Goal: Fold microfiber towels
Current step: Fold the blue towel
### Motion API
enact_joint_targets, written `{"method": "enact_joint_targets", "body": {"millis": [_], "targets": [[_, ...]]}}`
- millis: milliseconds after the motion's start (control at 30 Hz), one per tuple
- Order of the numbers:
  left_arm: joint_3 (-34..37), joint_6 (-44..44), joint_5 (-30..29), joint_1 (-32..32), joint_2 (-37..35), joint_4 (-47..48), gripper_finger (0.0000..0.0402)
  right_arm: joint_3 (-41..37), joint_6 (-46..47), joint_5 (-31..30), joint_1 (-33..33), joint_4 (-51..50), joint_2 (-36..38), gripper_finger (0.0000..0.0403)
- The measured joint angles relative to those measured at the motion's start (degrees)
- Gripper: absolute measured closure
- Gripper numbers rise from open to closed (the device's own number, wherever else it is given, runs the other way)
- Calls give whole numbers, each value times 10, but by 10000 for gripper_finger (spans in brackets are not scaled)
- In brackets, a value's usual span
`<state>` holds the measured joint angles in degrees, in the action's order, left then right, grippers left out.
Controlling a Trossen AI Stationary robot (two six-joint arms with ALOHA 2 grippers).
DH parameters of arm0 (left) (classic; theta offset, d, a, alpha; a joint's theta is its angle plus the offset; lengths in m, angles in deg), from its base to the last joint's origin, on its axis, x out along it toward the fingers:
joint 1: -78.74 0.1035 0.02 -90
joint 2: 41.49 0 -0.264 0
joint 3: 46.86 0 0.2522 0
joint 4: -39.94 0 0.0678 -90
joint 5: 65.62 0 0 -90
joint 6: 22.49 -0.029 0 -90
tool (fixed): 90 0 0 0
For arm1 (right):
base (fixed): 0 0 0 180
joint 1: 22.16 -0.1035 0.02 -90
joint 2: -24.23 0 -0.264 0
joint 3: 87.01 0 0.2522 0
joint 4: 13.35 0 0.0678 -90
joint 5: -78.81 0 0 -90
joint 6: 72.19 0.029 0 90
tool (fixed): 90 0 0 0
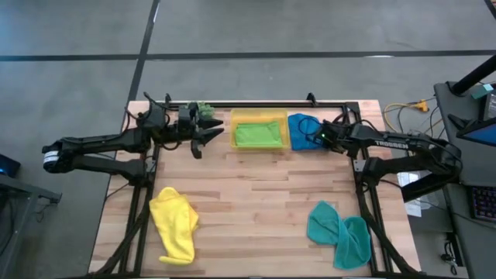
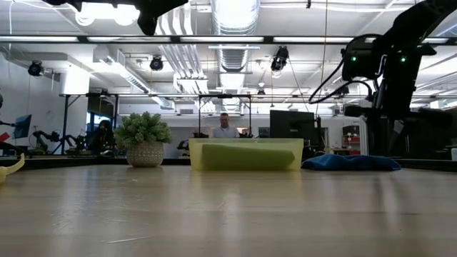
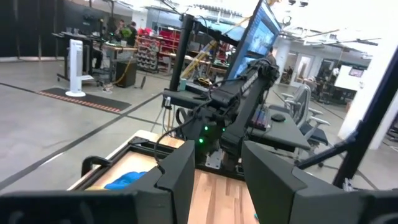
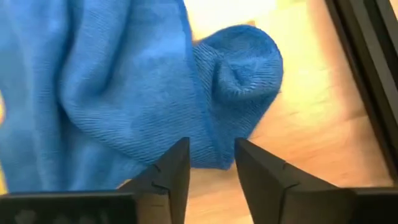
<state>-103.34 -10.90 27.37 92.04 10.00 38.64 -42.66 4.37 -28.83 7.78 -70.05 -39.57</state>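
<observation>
Wooden bench [image 1: 256, 194], workshop behind. Right tool [image 1: 321, 138] over blue towel [image 1: 304, 130] at 1 o'clock beside tray [image 1: 260, 115]; fingers slightly spread, pinching nothing, probably just above cloth. Lower onto free corner, pinch one layer only. Left tool [image 1: 208, 138] at 11 o'clock, parted, empty. Yellow towel [image 1: 174, 223] 7 o'clock, teal [image 1: 341, 232] 5 o'clock.

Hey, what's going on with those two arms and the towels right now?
Right tool open, over blue towel, holding nothing. Left tool open, empty, by the plant. Green towel in tray; yellow and teal crumpled. Nothing in the way.
</observation>
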Motion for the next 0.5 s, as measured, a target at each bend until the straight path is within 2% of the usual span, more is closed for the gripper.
{"method": "enact_joint_targets", "body": {"millis": [133, 267, 500], "targets": [[0, 0, -2, 8, 0, -10, 282, -1, -6, 14, 19, 9, -30, 258], [0, 0, -3, 10, 0, -10, 282, -5, -37, 47, 36, 69, -63, 250], [0, 1, -2, 10, 0, -9, 282, -5, -93, 120, 40, 194, -92, 281]]}}
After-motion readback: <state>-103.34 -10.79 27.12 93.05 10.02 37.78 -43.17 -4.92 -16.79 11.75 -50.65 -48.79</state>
